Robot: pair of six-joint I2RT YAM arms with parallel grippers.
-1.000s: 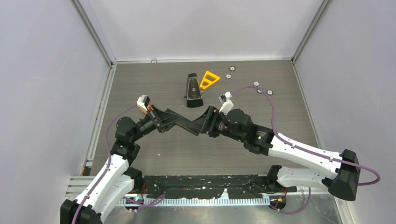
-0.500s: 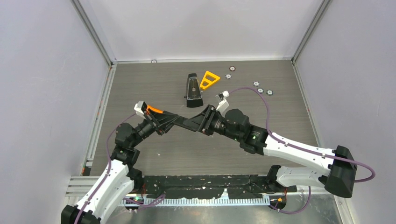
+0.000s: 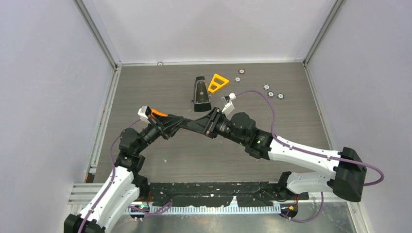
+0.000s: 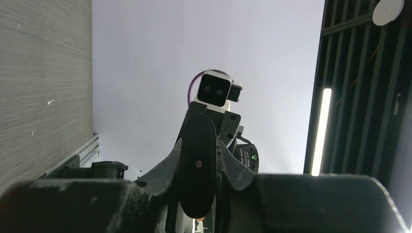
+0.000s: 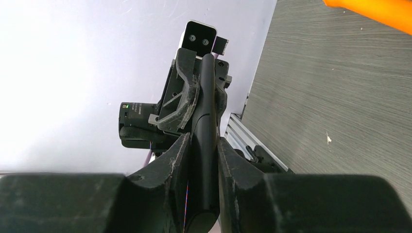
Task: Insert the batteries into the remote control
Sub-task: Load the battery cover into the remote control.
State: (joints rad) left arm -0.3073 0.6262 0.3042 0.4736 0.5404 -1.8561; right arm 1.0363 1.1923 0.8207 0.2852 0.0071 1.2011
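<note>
The remote control (image 5: 205, 111) looked like smooth black plastic with a soft sheen along its edge. The right gripper (image 5: 203, 141) had fingers (image 5: 170, 162) of duller black plastic, faintly rough and scuffed with pale marks. The table (image 3: 145, 87) showed a matt grey wood-grain surface. The orange triangle (image 3: 217, 82) appeared to be plastic, and the small discs (image 3: 271, 93) bright metal. The arm shells (image 3: 306, 156) were glossy white plastic, the frame posts (image 3: 97, 34) brushed metal, and the walls (image 3: 209, 29) smooth and matt.
</note>
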